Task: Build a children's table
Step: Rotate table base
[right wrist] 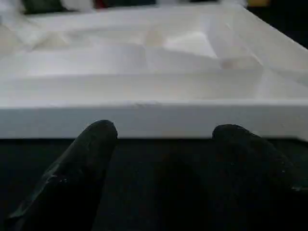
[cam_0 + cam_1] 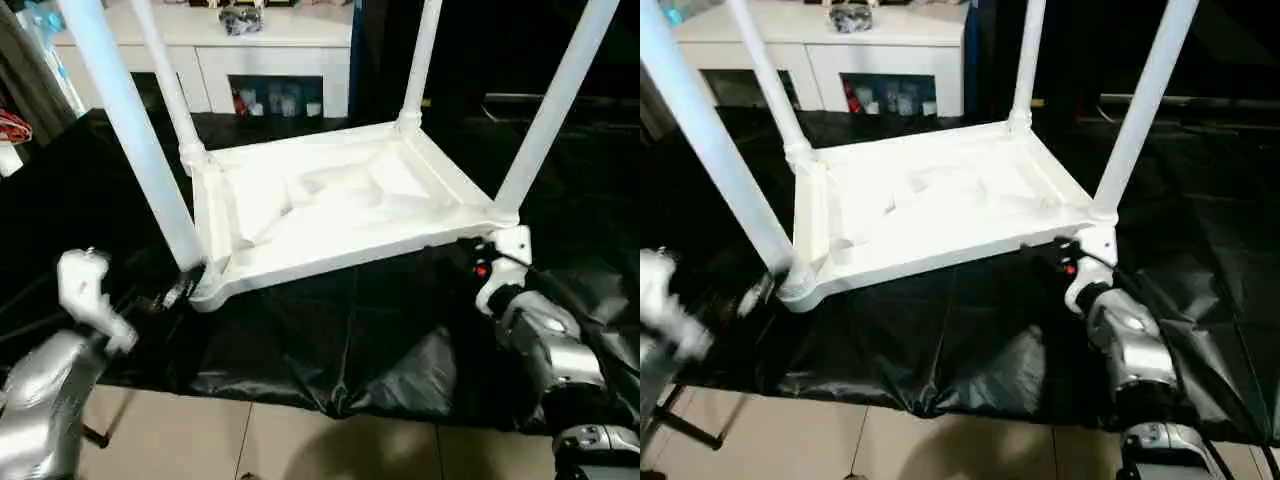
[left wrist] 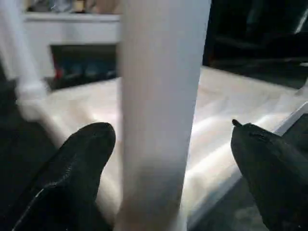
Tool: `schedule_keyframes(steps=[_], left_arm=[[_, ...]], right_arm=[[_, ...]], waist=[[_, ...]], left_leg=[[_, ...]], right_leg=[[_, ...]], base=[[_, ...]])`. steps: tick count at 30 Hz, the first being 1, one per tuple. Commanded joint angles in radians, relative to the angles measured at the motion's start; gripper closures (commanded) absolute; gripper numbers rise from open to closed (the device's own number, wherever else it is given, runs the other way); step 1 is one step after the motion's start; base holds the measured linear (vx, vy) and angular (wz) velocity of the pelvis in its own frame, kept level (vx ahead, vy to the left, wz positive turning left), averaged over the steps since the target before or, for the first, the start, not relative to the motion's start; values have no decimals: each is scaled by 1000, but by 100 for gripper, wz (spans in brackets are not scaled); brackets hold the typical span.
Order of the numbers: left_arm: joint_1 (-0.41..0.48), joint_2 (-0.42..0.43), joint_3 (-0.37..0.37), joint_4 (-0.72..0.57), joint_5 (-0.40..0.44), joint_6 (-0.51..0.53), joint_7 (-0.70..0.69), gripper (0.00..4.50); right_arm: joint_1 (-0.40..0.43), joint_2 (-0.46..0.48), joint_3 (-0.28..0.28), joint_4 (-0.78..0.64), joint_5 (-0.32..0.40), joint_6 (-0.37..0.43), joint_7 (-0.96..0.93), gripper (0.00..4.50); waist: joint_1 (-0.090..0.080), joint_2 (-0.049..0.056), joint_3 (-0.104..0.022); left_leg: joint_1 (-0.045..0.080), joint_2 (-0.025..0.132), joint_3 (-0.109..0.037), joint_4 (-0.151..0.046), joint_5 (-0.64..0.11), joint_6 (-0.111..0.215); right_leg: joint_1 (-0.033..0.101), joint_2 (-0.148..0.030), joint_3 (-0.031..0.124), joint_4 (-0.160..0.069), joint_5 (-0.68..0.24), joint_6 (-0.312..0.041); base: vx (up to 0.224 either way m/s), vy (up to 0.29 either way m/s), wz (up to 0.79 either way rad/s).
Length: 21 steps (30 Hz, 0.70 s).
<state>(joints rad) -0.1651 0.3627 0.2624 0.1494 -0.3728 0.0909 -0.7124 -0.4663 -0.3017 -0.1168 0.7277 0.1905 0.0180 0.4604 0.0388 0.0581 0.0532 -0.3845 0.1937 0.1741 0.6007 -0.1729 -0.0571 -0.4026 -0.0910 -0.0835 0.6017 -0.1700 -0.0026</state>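
A: Where is your table sitting right now?

B: Your tabletop (image 2: pixel 330 205) lies upside down on the black-draped worktop (image 2: pixel 300 340), ribbed underside facing up. All four legs stand upright in its corner sockets: the near-left leg (image 2: pixel 135 140), the far-left leg (image 2: pixel 165 85), the far-right leg (image 2: pixel 420 60) and the near-right leg (image 2: pixel 555 110).

A: What is your left pincer doing?

B: Your left pincer (image 3: pixel 168 144) is open. In the left wrist view its two black fingers (image 3: pixel 79 163) stand on either side of the near-left leg, with a gap showing between each finger and the tube. In the head views your left forearm (image 2: pixel 50 390) sits just beside the tabletop's near-left corner.

A: And your right pincer?

B: Your right pincer (image 1: pixel 163 139) is open too and holds nothing. Its fingers (image 1: pixel 86 159) are spread apart over the black cloth, just short of the tabletop's white side wall; you cannot tell from the wrist view whether the tips touch it. From the head camera, your right wrist (image 2: pixel 500 270) is close against the near-right corner, below the near-right leg.

A: Anything else in view?

B: A white cabinet (image 2: pixel 250 50) stands beyond the worktop at the far left, and pale floor tiles (image 2: pixel 300 440) show at the near edge.
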Motion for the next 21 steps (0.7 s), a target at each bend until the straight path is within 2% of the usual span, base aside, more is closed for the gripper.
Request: schedule_keyframes(steps=[1, 2, 4, 5, 6, 9, 10, 11, 15, 17, 21], left_arm=[[-26, 0, -25, 39, 18, 5, 3, 4], [-55, 2, -34, 74, 29, -7, 2, 4], [-107, 4, -42, 134, 32, 5, -7, 4], [-130, 8, -50, 162, 40, -2, -21, 4], [-133, 8, -51, 164, 40, -1, -24, 4], [-166, 20, -73, 174, 2, 46, -105, 4], [-164, 41, -87, 123, -67, 126, -188, 4], [-159, 52, -93, 97, -95, 148, -227, 4], [-140, 85, -102, 56, -138, 179, -302, 4], [-124, 110, -123, 28, -153, 222, -347, 4], [-77, 167, -187, -70, -187, 330, -434, 4]], right_arm=[[-22, 1, 6, 10, -26, 17, -36, 76], [-27, 4, 13, 15, -35, 17, -40, 76], [-38, 11, 30, 26, -51, 14, -40, 76], [-45, 15, 38, 34, -58, 14, -42, 76], [-46, 15, 39, 36, -59, 14, -43, 76], [-70, 23, 55, 71, -77, 7, -57, 76], [-87, 27, 61, 95, -88, 2, -62, 76], [-94, 29, 64, 105, -92, 1, -64, 76], [-109, 35, 68, 124, -104, -3, -64, 76], [-118, 40, 76, 139, -109, -9, -59, 76], [-138, 53, 92, 168, -121, -22, -46, 76]], waist=[[1, -2, -64], [1, 3, -67], [-2, 0, -70], [-2, 1, -73], [-3, 0, -75], [1, 2, -77], [4, 1, -76], [10, 3, -76], [21, 3, -71], [21, -1, -70], [14, 0, -66]], left_leg=[[20, 23, -8, -81, -355, 2], [14, 24, -9, -79, -325, 8], [12, 23, -9, -77, -299, 15], [14, 20, -6, -73, -278, 21], [8, 20, -7, -71, -245, 30], [13, 25, -4, -68, -217, 46], [15, 27, -1, -68, -217, 45], [17, 29, 0, -69, -219, 43], [22, 31, 3, -72, -259, 32], [19, 30, 0, -74, -269, 20], [19, 30, 0, -78, -287, 13]], right_leg=[[34, -44, 41, -82, -353, -179], [41, -46, 41, -76, -308, -186], [45, -45, 41, -72, -267, -193], [44, -44, 40, -70, -244, -201], [50, -45, 39, -65, -204, -213], [48, -45, 39, -57, -153, -249], [46, -45, 39, -55, -149, -260], [44, -45, 38, -53, -157, -271], [41, -44, 41, -57, -196, -264], [45, -46, 41, -55, -219, -252], [43, -44, 43, -58, -258, -244]], base=[[0, 0, 0], [0, 0, 0], [0, 0, 0], [0, 0, 0], [0, 0, 0], [0, 0, 0], [0, 0, 0], [0, 0, 0], [0, 0, 0], [0, 0, 0], [0, 0, 0]])
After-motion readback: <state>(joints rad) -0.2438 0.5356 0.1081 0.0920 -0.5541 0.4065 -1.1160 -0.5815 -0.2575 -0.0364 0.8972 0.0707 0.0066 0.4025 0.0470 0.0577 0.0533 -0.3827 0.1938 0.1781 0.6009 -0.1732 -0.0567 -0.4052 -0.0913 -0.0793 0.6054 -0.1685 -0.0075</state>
